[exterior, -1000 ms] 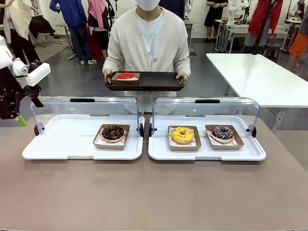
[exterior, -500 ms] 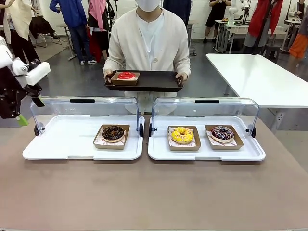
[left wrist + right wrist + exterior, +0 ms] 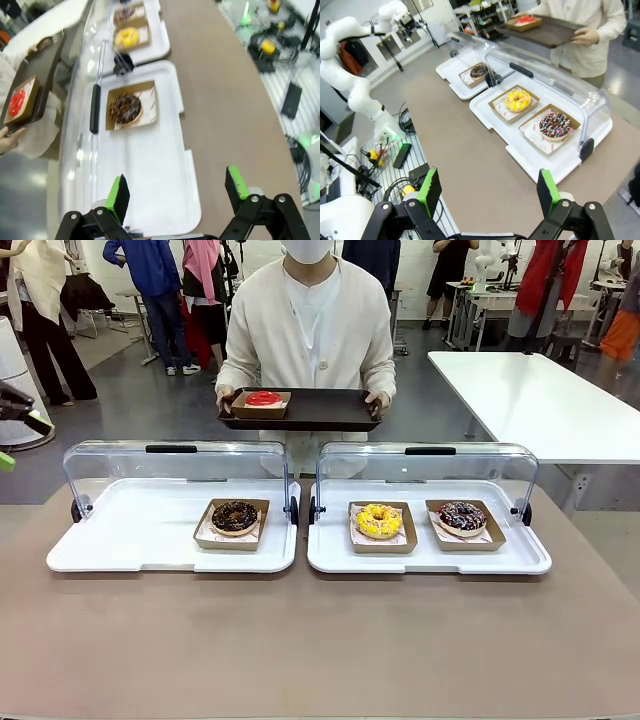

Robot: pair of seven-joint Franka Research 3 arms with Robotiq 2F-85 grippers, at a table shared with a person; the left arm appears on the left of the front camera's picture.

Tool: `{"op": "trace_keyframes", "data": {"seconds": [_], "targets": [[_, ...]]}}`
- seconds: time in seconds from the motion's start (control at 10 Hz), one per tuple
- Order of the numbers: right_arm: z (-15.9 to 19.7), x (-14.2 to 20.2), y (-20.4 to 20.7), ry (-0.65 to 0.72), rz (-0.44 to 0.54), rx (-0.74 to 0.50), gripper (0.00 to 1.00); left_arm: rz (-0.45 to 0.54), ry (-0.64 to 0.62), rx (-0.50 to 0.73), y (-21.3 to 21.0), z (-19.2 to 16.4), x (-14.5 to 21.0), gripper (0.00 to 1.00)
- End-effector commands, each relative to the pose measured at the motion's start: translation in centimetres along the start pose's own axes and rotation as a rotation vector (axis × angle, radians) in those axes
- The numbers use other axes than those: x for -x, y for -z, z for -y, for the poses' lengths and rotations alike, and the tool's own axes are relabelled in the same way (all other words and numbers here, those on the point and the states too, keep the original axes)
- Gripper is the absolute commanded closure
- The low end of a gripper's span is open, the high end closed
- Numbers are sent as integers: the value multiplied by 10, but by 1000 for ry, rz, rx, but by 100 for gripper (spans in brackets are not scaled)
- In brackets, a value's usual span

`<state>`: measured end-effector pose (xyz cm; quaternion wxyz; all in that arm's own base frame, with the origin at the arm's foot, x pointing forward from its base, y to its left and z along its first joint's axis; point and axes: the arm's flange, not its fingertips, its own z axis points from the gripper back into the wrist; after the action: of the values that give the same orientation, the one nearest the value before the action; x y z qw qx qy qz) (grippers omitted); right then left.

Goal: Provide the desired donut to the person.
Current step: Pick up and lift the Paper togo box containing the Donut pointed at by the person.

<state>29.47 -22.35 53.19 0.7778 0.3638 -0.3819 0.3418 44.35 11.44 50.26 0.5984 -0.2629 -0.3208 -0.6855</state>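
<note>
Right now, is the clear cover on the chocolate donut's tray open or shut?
Open: the clear cover stands swung back at the far side, leaving the chocolate donut uncovered.

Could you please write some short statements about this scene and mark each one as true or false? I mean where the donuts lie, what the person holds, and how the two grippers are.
1. The person holds a dark tray with a red donut on it. True.
2. The left case holds one chocolate donut. True.
3. The yellow donut also lies in the left case. False: it lies in the right case, beside the sprinkled donut.
4. The right gripper holds a donut. False: it is open and empty.
5. The left gripper is open, with nothing between its fingers. True.
</note>
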Motion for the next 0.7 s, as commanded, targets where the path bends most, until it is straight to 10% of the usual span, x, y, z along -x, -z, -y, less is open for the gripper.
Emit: {"op": "trace_keyframes", "data": {"seconds": [0.0, 0.6], "targets": [[1, 0, 1, -12, 20, -8, 0, 128, -114, 41, -8, -22, 48, 0], [1, 0, 1, -12, 20, -8, 0, 371, -196, -71, -67, 28, 149, 0]]}}
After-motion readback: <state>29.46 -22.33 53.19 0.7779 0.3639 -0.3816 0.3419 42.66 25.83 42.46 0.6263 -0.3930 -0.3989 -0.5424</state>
